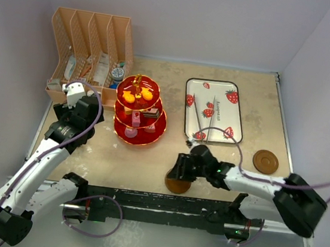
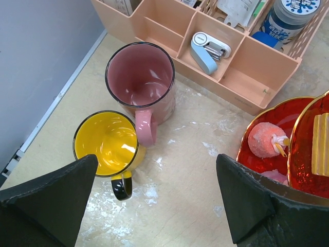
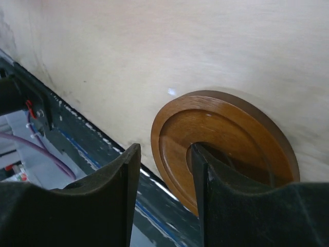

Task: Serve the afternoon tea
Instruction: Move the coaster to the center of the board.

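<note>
so the left side is pretty crowded: the peach desk organizer [image 1: 91, 39] sits at the far left with four slots, pens and odd bits in it. The pink mug [image 2: 141, 82] stands just in front of it, and the yellow mug [image 2: 105, 144] is right beside that on the near side, both upright and empty. The red three-tier stand [image 1: 139, 113] is just to the right of them, so the mugs are boxed in between the wall, the organizer and the stand. From the top camera the left arm hides both mugs completely

counts: two mugs, one stand, one strawberry tray [image 1: 233, 117] right of the stand with one pair of tongs [image 1: 203, 121] on it, two wooden coasters. On the stand I see two yellow-orange sweets [image 1: 129, 97] higher up and a few pink and dark ones lower down, can't count those properly

one coaster [image 1: 265, 161] lies far right on its own, the other coaster [image 3: 226, 136] is right at the near table edge

left arm runs up the left side and bends down over the mugs, left gripper [image 2: 156, 170] spread wide, holding nothing. Right arm stretches leftward along the near edge, right gripper [image 3: 164, 154] half closed astride that coaster's rim, one finger over its recess, one outside. Can't tell if it's actually pinching it
</note>
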Controlling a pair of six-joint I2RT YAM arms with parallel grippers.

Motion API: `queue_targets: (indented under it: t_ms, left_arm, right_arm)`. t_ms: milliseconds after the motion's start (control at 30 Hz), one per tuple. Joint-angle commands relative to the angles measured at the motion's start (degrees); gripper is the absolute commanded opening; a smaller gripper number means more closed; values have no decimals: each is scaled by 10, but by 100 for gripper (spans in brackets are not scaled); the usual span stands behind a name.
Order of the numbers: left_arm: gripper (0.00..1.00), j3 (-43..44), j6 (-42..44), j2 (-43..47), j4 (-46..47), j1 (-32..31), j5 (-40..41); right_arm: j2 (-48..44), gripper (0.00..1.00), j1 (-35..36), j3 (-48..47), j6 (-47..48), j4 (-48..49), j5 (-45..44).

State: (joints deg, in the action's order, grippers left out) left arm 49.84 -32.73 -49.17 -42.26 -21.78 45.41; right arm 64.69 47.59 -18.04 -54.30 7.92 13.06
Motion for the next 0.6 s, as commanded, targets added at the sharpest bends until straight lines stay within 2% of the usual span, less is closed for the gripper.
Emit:
queue_targets:
  t_ms: [0, 133, 267, 433, 567]
  left_arm:
    - [95, 9, -16, 4, 0, -2, 23]
    - [95, 13, -24, 9, -8, -1, 41]
    - [95, 15, -31, 23, -15, -2, 59]
    - [96, 15, -37, 37, -20, -1, 73]
    - [96, 15, -40, 37, -23, -2, 74]
  right_arm:
    - [134, 48, 100, -89, -26, 48, -81]
    - [268, 49, 139, -187, -24, 146, -43]
    - [365, 49, 160, -279, -50, 202, -38]
    - [421, 49, 172, -332, -79, 269, -37]
    - [398, 50, 194, -371, -32, 272, -31]
